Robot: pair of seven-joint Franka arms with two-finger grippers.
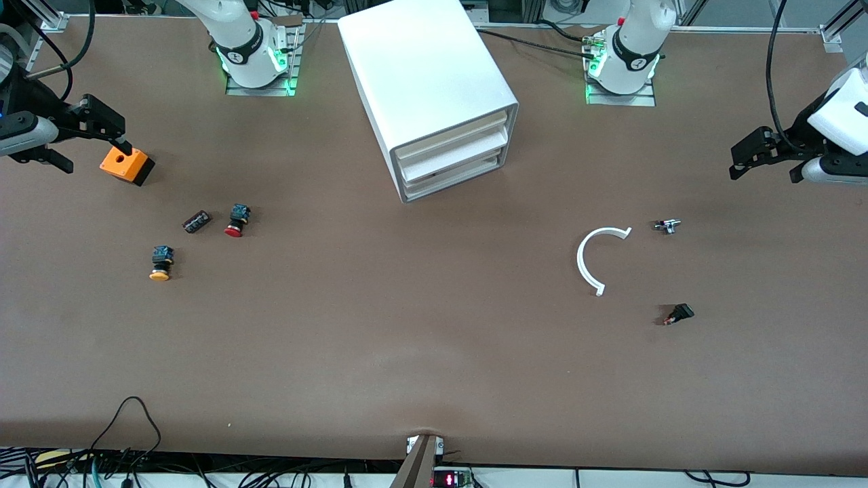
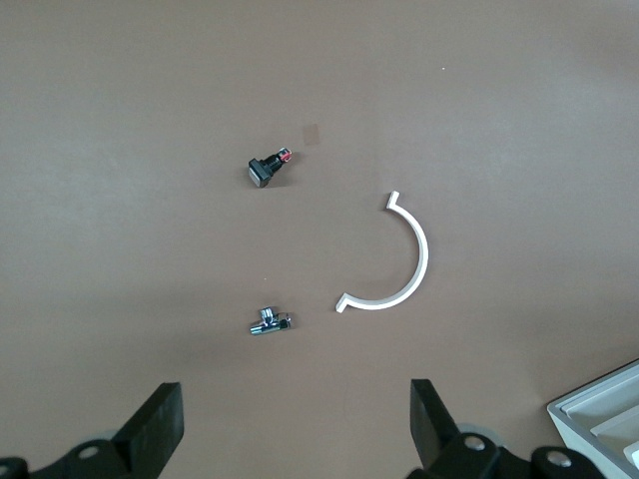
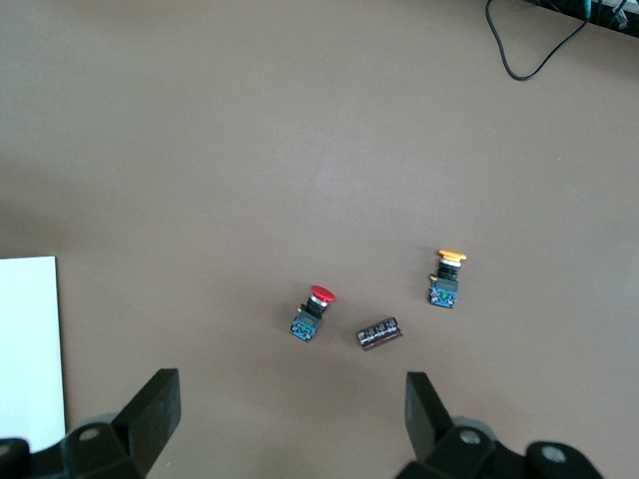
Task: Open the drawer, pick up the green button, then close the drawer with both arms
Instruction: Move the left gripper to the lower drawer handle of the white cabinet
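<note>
The white cabinet [image 1: 427,74] stands at the middle of the table near the arms' bases. Its three drawers are shut; the bottommost drawer [image 1: 454,177] faces the front camera. A corner of the cabinet shows in the left wrist view [image 2: 599,414] and its top in the right wrist view [image 3: 28,349]. No green-capped button is in view. My left gripper [image 1: 765,175] hangs open and empty over the left arm's end of the table, and its own view shows it open [image 2: 295,424]. My right gripper [image 1: 95,154] is open and empty over the right arm's end, beside an orange box, and its own view shows it open [image 3: 290,409].
Toward the right arm's end lie an orange box [image 1: 127,165], a red-capped button [image 1: 237,220], an orange-capped button [image 1: 161,263] and a dark cylinder [image 1: 196,221]. Toward the left arm's end lie a white curved piece [image 1: 617,232], a small metal part [image 1: 666,226] and a small black part [image 1: 679,314].
</note>
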